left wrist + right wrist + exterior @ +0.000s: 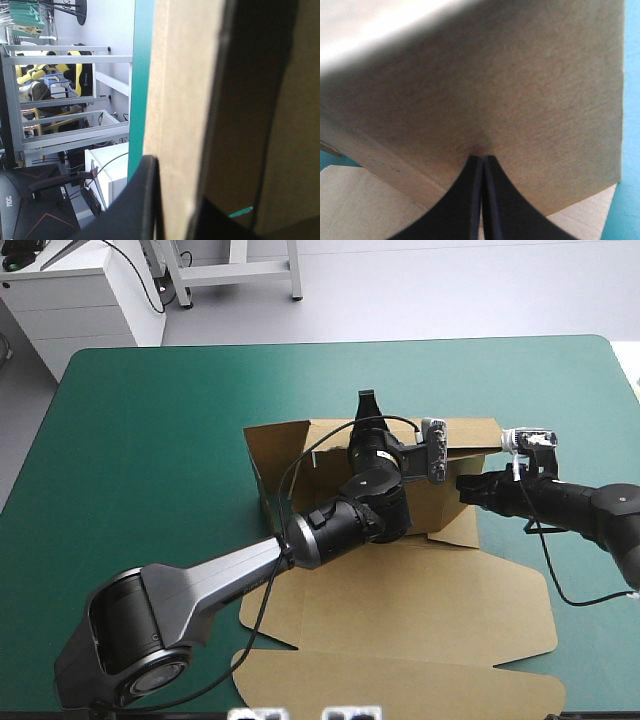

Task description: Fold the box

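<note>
The brown box (450,620) lies mid-table. Its far part has walls raised (280,455), and its lid panels lie flat toward the near edge. My left gripper (365,405) reaches over the far wall, fingers pointing to the table's far edge. In the left wrist view that board wall (180,75) stands between the two black fingers of my left gripper (190,150), which is shut on it. My right gripper (468,485) is at the box's right wall. Seen from the right wrist, the right gripper (482,159) is shut, its tips touching the brown wall (520,75).
Teal-green cover (150,440) shows to the left of the box and beyond it. The flat lid flaps (400,680) reach almost to the table's near edge. A strip of cover (632,100) shows beside the right wall.
</note>
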